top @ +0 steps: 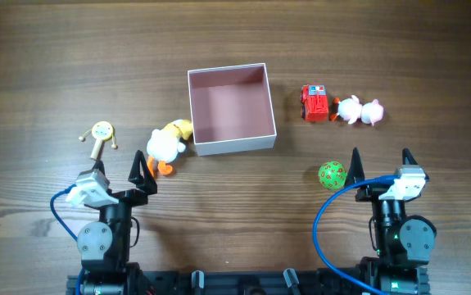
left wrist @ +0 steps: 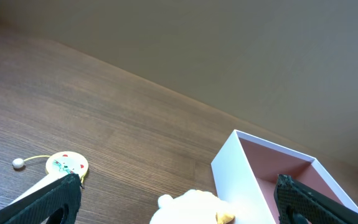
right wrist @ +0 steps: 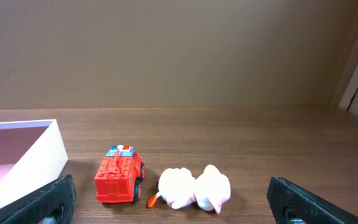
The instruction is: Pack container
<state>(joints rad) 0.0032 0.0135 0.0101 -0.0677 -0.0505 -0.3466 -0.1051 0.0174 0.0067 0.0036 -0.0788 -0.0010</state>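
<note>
Toys: one duck, one rattle, one truck, one pink animal, one ball. One container. Jaws apart on left gripper and right gripper.

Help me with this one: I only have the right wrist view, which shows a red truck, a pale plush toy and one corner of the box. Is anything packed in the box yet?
Observer: No. From overhead the box is empty, its pink floor bare.
Operator: Are there any toys I can't see?
Observer: A green ball lies just left of the right gripper, which is open.
Operator: And on the far side of the box?
Observer: A white and yellow duck lies close beside the box's left wall.
</note>
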